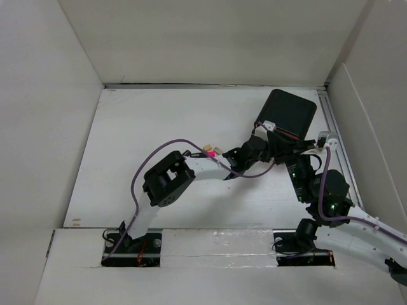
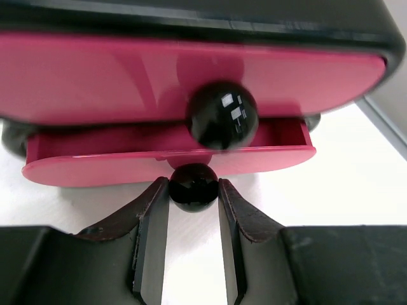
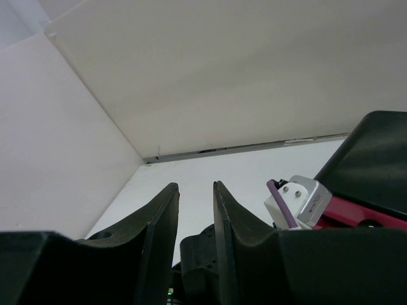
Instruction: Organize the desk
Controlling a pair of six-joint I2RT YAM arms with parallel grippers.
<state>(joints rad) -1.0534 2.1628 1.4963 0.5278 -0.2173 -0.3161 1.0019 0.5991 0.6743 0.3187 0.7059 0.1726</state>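
My left pincer (image 2: 194,188) is clamped on the lower knob (image 2: 194,198). That's the one on the bottom drawer (image 2: 159,168), which sticks out a bit from the box (image 1: 289,113). The box sits at the far right corner of the worktop (image 1: 159,121), which spreads out white under both my arms. My right pincer (image 3: 196,210) is up in the air, fingers a narrow gap apart, nothing in it.
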